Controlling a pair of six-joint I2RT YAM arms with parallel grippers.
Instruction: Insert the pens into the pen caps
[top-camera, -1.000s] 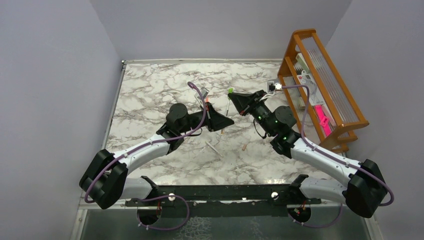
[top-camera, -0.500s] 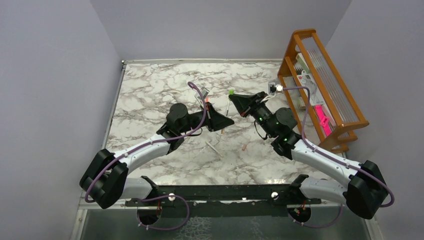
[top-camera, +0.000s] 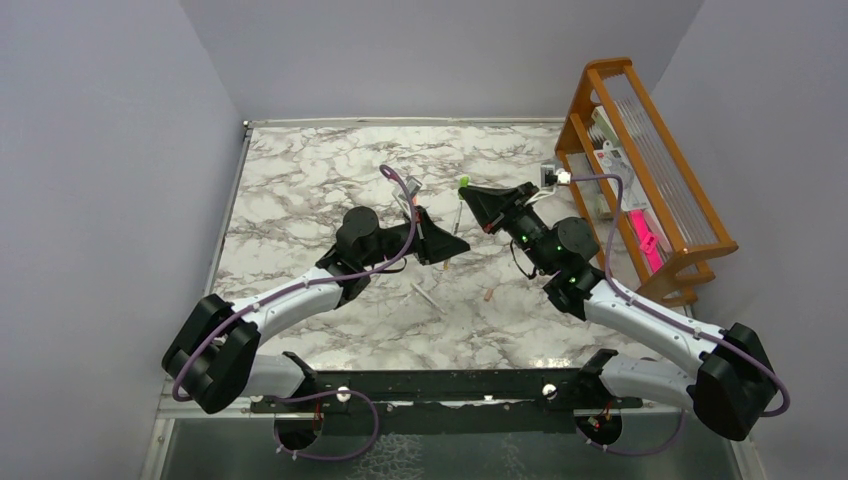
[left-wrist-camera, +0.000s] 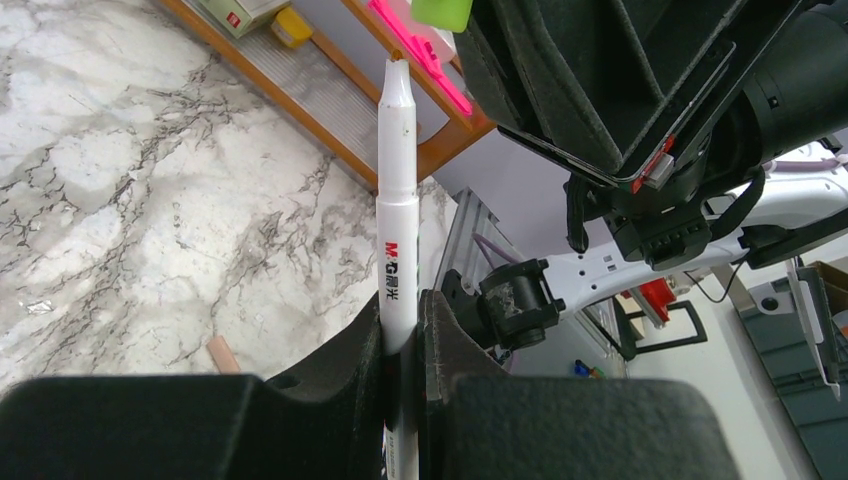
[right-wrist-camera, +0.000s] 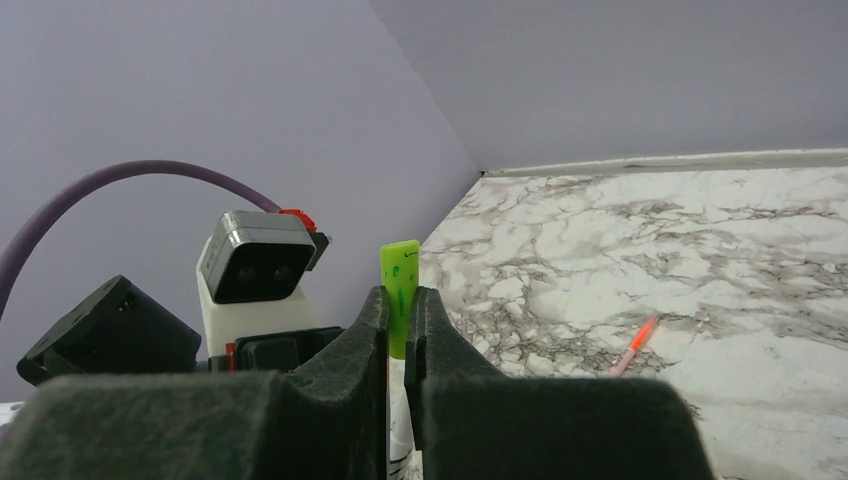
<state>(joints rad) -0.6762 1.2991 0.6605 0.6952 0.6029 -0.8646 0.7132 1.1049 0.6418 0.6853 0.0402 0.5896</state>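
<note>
Far left corner, left edge: bare marble (top-camera: 290, 180), room to pass. Right edge: wooden rack (top-camera: 640, 170) blocks the way from far right corner well toward near edge; my right arm (top-camera: 640, 310) runs just beside it.

Mid-table: my left pincer (left-wrist-camera: 402, 310) and my right pincer (right-wrist-camera: 398, 305) face each other, close. Held white pen (left-wrist-camera: 398, 200), clamped in left, juts toward green cap (right-wrist-camera: 400, 285), pinched in right, filling gap.

Toward near edge: loose white pen (top-camera: 424, 296) and tan cap (top-camera: 488, 295), low obstacles on marble. Orange-red pen (right-wrist-camera: 634, 344) lies on far side of left pincer.

Right gripper (right-wrist-camera: 398, 305) pinches the green cap (right-wrist-camera: 401, 268), the cap poking up between its fingers. Beyond the left gripper, an orange-red pen (right-wrist-camera: 634, 357) lies on the marble surface (right-wrist-camera: 760, 250).
</note>
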